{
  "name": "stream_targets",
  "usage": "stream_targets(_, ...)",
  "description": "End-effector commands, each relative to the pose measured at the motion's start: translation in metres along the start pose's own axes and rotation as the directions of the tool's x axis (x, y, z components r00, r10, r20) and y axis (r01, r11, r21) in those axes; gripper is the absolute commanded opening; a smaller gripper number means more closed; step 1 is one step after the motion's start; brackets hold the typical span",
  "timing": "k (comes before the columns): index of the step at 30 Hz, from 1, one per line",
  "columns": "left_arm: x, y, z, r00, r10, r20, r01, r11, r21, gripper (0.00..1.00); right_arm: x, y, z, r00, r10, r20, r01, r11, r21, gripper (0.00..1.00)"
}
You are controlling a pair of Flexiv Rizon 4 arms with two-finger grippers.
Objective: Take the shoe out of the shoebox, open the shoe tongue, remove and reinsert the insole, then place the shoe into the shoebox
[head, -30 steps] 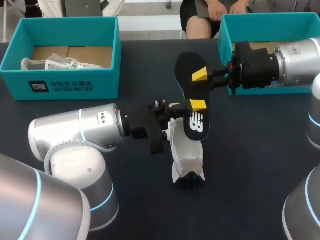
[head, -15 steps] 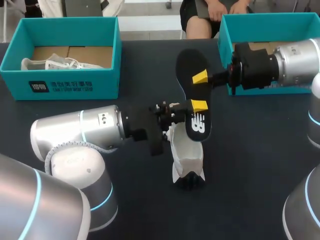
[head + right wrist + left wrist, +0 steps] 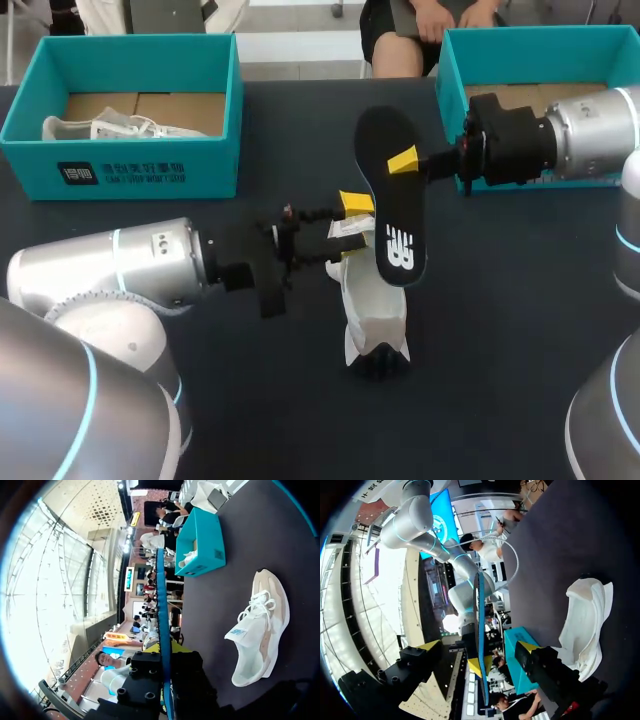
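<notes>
Mid-tabletop: flat black foam insole raised in the air, clamped by the right gripper, above the white low-top shoe. Left gripper spread wide and empty, beside the insole. Risk: on reinsertion the limp insole may buckle against the collar, or push over the unheld shoe.

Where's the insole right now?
Head view, mid-table: the insole hangs in the right gripper, just above the white shoe, beside the open left gripper.
</notes>
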State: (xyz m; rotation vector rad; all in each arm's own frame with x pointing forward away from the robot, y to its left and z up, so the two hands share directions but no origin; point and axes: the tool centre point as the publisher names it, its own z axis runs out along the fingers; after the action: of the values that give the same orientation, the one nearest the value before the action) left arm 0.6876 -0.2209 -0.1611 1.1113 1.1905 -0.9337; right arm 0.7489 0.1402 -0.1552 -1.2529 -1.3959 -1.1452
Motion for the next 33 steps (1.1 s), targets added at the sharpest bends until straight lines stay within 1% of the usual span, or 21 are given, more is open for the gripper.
stream_targets(1,-0.012,0.01,-0.024,0.997,-0.01,-0.083,0.014,0.999,0.04,1.0,-0.003,0.001,0.003,1.0,0.001,-0.005,-0.001,1.0,0.004,0.0)
stream_targets(2,-0.013,0.013,-0.024,0.987,-0.025,-0.16,0.032,0.999,0.039,1.0,-0.004,0.001,0.003,1.0,0.002,-0.006,-0.002,1.0,0.004,0.0)
stream_targets(3,-0.015,0.015,-0.024,0.989,-0.031,-0.142,0.038,0.998,0.052,1.0,-0.005,0.001,0.003,1.0,0.002,-0.008,-0.002,1.0,0.004,0.0)
stream_targets(4,-0.018,0.017,-0.025,0.972,-0.014,-0.233,0.026,0.998,0.049,1.0,-0.005,0.0,0.003,1.0,0.003,-0.008,-0.003,1.0,0.004,0.0)
stream_targets(6,-0.022,0.02,-0.024,0.956,-0.025,-0.292,0.048,0.996,0.07,1.0,-0.006,0.0,0.004,1.0,0.004,-0.013,-0.004,1.0,0.003,0.0)
stream_targets(8,-0.027,0.022,-0.024,0.929,-0.002,-0.37,0.04,0.994,0.097,1.0,-0.007,-0.001,0.006,1.0,0.004,-0.018,-0.004,1.0,0.003,0.0)
stream_targets(15,-0.027,0.022,-0.024,0.929,-0.002,-0.37,0.04,0.994,0.097,1.0,-0.011,-0.001,0.008,0.999,-0.01,-0.034,0.01,1.0,0.001,0.0)
stream_targets(20,-0.027,0.022,-0.024,0.929,-0.002,-0.37,0.04,0.994,0.097,1.0,-0.018,0.002,0.007,0.999,-0.014,-0.038,0.014,1.0,0.011,0.0)
stream_targets(26,-0.027,0.022,-0.024,0.929,-0.002,-0.37,0.04,0.994,0.097,1.0,-0.022,0.003,0.006,0.999,-0.018,-0.037,0.018,1.0,0.013,0.0)
stream_targets(27,-0.027,0.024,-0.021,0.913,-0.063,-0.403,0.102,0.992,0.075,1.0,-0.022,0.003,0.006,0.999,-0.018,-0.037,0.019,1.0,0.013,0.0)
stream_targets(28,-0.027,0.027,-0.019,0.899,-0.099,-0.427,0.14,0.988,0.066,1.0,-0.022,0.003,0.006,0.999,-0.017,-0.037,0.018,1.0,0.013,0.0)
stream_targets(30,-0.031,0.03,-0.016,0.858,-0.169,-0.485,0.205,0.979,0.023,1.0,-0.021,0.002,0.006,0.999,-0.017,-0.037,0.018,1.0,0.013,0.0)
stream_targets(31,-0.033,0.032,-0.015,0.851,-0.177,-0.495,0.219,0.975,0.027,1.0,-0.021,0.002,0.007,0.999,-0.017,-0.037,0.017,1.0,0.014,0.0)
stream_targets(32,-0.036,0.033,-0.012,0.805,-0.19,-0.562,0.215,0.976,-0.021,1.0,-0.021,0.001,0.007,0.999,-0.016,-0.037,0.017,1.0,0.014,0.0)
stream_targets(33,-0.038,0.035,-0.011,0.796,-0.223,-0.563,0.262,0.965,-0.012,1.0,-0.022,0.001,0.007,0.999,-0.015,-0.036,0.016,1.0,0.015,0.0)
